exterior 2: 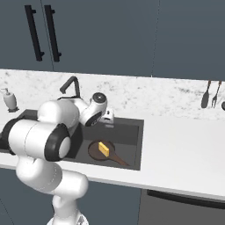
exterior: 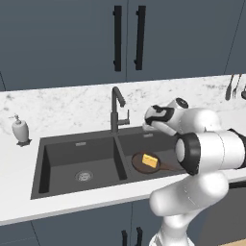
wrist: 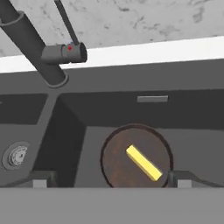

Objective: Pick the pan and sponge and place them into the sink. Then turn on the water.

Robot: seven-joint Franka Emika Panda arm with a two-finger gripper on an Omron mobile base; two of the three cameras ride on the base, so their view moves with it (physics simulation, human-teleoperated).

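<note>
The round, shallow dark brown pan (exterior: 144, 162) lies on the floor of the right basin of the dark grey rectangular double-basin sink (exterior: 77, 144), and the small yellow rectangular sponge (exterior: 150, 160) rests inside the pan. In the right base view the pan (exterior 2: 102, 150) shows its short handle running toward the basin's front right corner; the left base view shows most of that handle running right toward the white arm.

The gripper (wrist: 109, 177) hangs above the right basin with its jaws spread wide and nothing between them. In the hand view one dark fingertip stands at each side of the pan (wrist: 135, 157), and the sponge (wrist: 143, 162) appears as a thin yellow bar lying diagonally across the pan.

The left base view takes in both basins, with the round silver drain (exterior: 84, 176) in the left one, and a white soap dispenser (exterior: 20, 129) standing on the white marble desk (exterior: 57, 211) left of the sink. The right base view instead shows the wide stretch of desk right of the sink and dark utensils (exterior 2: 210, 94) hanging on the marble backsplash.

The tall dark angular faucet (exterior: 116, 108) rises behind the divider between the basins. The hand view shows its base and lever (wrist: 65, 52) close up, with a small red mark on the lever body.
</note>
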